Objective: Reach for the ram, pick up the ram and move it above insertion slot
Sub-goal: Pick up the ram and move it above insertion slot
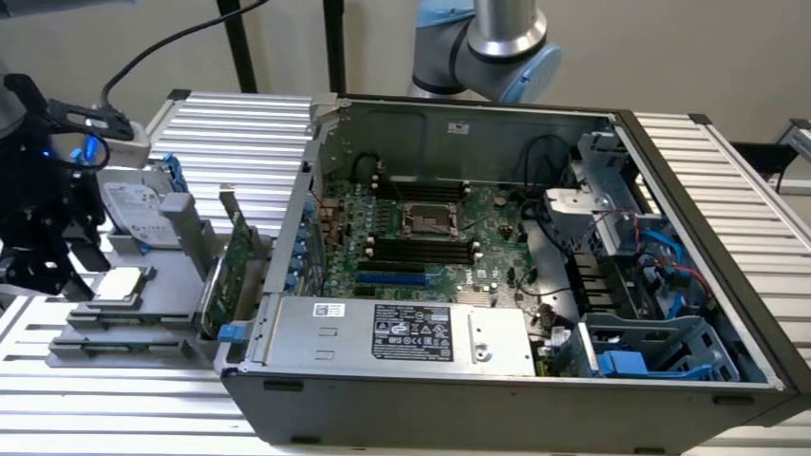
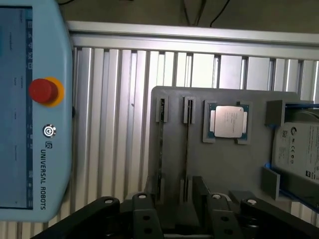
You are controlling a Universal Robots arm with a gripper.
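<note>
Wrist view: my hand is part open, holding nothing, close by the ram, which stands in a slot of the gray holder on the bench. Picking up and moving are not done.

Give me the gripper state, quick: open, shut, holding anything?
Gripper: open, holding nothing, poised over the grey tray.

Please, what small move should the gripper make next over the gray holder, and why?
Probably a short descent onto the ram, which stands on edge in the gray holder. The gripper is open, holds nothing and hangs over it, so closing in seems due.
</note>
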